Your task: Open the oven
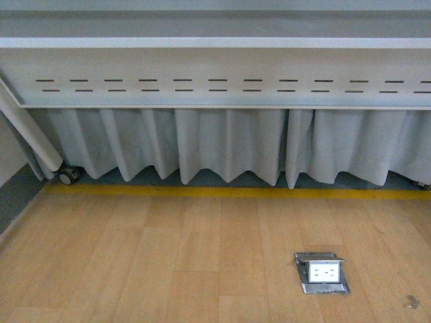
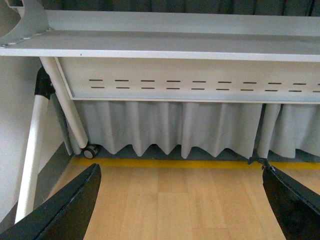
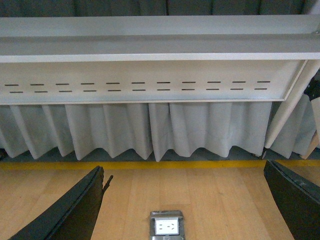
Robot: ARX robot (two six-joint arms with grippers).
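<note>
The oven is out of view in all three views. My left gripper (image 2: pixel 181 200) is open and empty, its black fingers (image 2: pixel 65 210) spread wide over the wooden floor. My right gripper (image 3: pixel 182 202) is open and empty too, its black fingers (image 3: pixel 70 212) wide apart above the floor. Neither arm shows in the front view.
A grey table (image 1: pixel 215 74) with a slotted panel stands ahead, with a white skirt curtain (image 1: pixel 229 151) below and a caster wheel (image 1: pixel 68 176) at its left. A yellow line (image 1: pixel 229 192) crosses the wooden floor. A metal floor socket box (image 1: pixel 322 272) sits at the right and also shows in the right wrist view (image 3: pixel 166 225).
</note>
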